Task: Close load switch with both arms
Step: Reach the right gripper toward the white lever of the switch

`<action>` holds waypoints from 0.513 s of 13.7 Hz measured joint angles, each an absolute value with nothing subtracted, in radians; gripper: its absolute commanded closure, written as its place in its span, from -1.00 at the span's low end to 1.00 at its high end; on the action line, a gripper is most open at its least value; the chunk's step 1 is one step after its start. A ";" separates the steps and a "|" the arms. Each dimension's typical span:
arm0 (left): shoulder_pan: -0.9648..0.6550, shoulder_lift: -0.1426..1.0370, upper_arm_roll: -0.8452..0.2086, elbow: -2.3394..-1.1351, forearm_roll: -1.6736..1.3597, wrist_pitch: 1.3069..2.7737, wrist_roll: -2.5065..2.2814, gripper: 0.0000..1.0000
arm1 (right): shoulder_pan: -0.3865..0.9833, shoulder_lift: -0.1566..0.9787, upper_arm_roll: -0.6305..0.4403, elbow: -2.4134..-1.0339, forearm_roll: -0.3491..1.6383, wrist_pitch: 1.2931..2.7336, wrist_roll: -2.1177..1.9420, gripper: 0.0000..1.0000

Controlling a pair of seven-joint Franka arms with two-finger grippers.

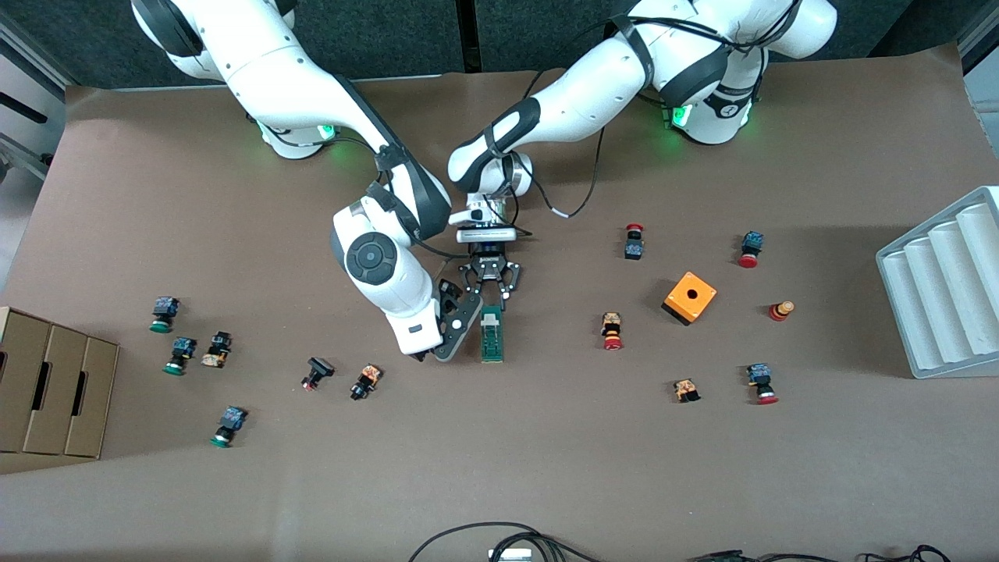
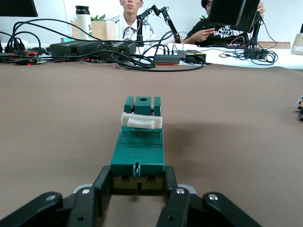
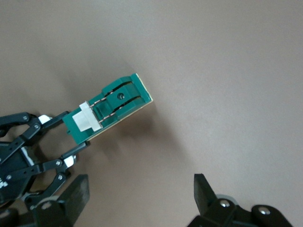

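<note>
The load switch (image 1: 492,337), a narrow dark-green block, lies flat on the brown table near its middle. Its white lever (image 2: 142,122) sits across the top, toward the end nearer the left gripper. My left gripper (image 1: 490,300) is shut on the end of the switch that points toward the robots' bases, one finger (image 2: 105,187) on each side of the load switch (image 2: 138,146). My right gripper (image 1: 458,326) hangs just beside the switch, toward the right arm's end of the table. It is open with nothing between its fingers (image 3: 78,194). The right wrist view shows the load switch (image 3: 113,106) off to one side.
Small red- and green-capped push buttons lie scattered toward both ends of the table. An orange cube with a hole (image 1: 690,297) sits toward the left arm's end. A white ribbed tray (image 1: 944,281) and a cardboard box (image 1: 47,390) stand at opposite table ends. Cables (image 1: 499,538) lie at the near edge.
</note>
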State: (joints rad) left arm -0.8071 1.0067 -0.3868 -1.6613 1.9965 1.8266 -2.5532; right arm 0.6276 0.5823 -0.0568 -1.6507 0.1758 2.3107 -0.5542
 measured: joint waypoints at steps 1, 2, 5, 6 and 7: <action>-0.807 1.007 -0.387 -1.661 1.996 1.827 -2.553 0.34 | 0.638 0.592 -0.057 -1.650 0.169 2.326 -0.555 -0.97; -0.807 1.007 -0.387 -1.661 1.996 1.827 -2.553 0.34 | 0.652 0.602 -0.056 -1.650 0.150 2.340 -0.555 -0.97; -0.807 1.007 -0.387 -1.661 1.996 1.827 -2.553 0.34 | 0.683 0.631 -0.057 -1.650 0.124 2.369 -0.554 -0.97; -0.807 1.007 -0.387 -1.661 1.996 1.827 -2.553 0.34 | 0.685 0.638 -0.057 -1.650 0.124 2.375 -0.554 -0.97; -0.807 1.007 -0.387 -1.661 1.996 1.827 -2.553 0.34 | 0.685 0.643 -0.057 -1.649 0.123 2.379 -0.555 -0.97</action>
